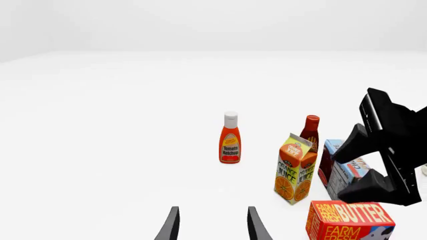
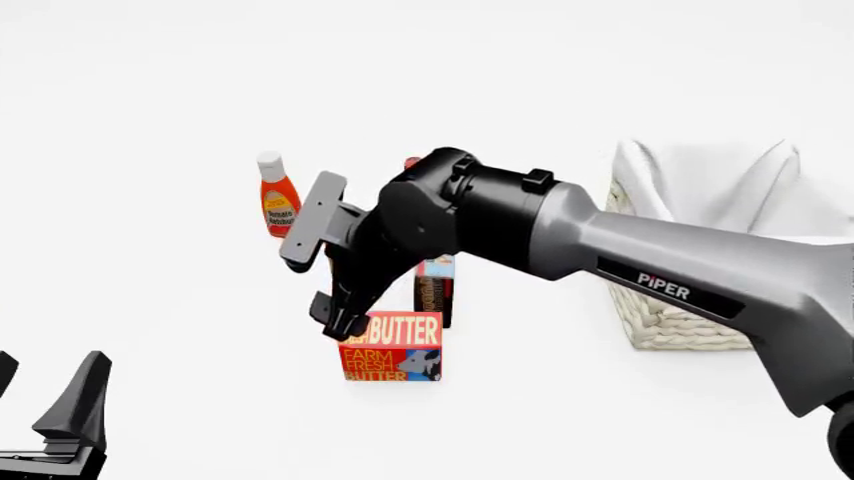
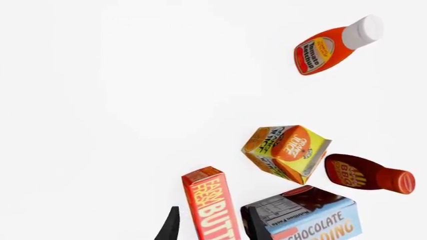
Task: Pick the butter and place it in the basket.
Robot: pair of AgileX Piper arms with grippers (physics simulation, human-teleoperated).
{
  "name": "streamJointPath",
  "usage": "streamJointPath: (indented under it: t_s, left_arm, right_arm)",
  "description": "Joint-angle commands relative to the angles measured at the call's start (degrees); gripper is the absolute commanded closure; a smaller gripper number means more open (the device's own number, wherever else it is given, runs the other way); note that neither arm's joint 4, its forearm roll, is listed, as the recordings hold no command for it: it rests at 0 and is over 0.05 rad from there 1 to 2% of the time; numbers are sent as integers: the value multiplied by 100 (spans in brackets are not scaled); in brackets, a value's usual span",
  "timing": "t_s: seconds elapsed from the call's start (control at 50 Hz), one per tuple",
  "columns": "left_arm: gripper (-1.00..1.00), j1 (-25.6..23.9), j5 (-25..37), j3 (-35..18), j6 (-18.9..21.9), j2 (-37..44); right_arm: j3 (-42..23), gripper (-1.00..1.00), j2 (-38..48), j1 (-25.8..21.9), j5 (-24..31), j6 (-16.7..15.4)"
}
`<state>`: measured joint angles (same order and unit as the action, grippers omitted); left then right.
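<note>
The butter (image 2: 390,348) is a squat red-and-orange box standing on the white table in front of the other groceries. It also shows in the left wrist view (image 1: 350,221) and the right wrist view (image 3: 212,200). My right gripper (image 2: 342,318) reaches in from the right and is open. In the right wrist view its fingertips (image 3: 171,226) stand on either side of the butter's end, with a gap still showing. The basket (image 2: 650,310), cream wicker with white cloth, stands at the right. My left gripper (image 1: 213,227) is open and empty at the near left (image 2: 60,410).
An orange juice carton (image 1: 295,167), a chocolate pudding box (image 3: 310,220), a dark red sauce bottle (image 1: 310,131) and a tomato ketchup bottle (image 2: 278,195) stand just behind the butter. The right arm (image 2: 601,250) spans the middle of the table.
</note>
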<state>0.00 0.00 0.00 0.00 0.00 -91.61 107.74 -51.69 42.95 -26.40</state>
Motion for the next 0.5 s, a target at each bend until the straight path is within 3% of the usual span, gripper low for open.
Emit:
streamJointPath:
  t_s: [0.02, 0.5]
  left_arm:
    - [-100, 0, 0, 0, 0, 0]
    - [-100, 0, 0, 0, 0, 0]
  right_arm:
    - [32, -100, 19, -12, -25, 18]
    - [17, -100, 105, 75, -63, -35]
